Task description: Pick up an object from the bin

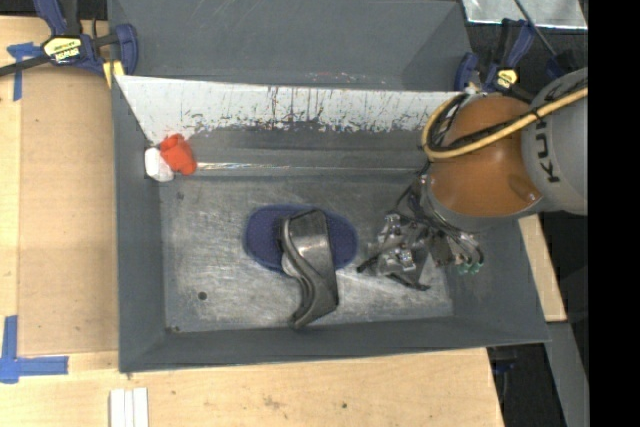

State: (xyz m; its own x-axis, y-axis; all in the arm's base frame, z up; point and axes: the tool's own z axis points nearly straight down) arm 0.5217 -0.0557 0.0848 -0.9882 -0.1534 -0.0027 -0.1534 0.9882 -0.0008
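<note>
Near the right wall of the bin [137,265], my gripper [404,256] sat low over the floor; whether it was apart or together I could not tell. Just beside it, toward the floor's middle, a dark grey curved scoop-like piece [310,265] lay across a flat blue oval disc [262,237]. A small red-and-white thing [170,158] lay in the far left corner.

We take the bin [205,260] for grey sheet metal, its floor dull and scuffed with pale scratches around the blue oval pad [264,241], and its wall behind the pad worn to a whitish patch with dark streaks. The pad looks matt and soft, like cloth or foam, while the dark grey curved piece [311,267] lying on it has a smooth, plastic-like sheen. Left of and behind the pad, the small red-and-white piece [169,159] looks like smooth plastic; to the pad's right, the arm's orange cover [480,170] is glossy.
</note>
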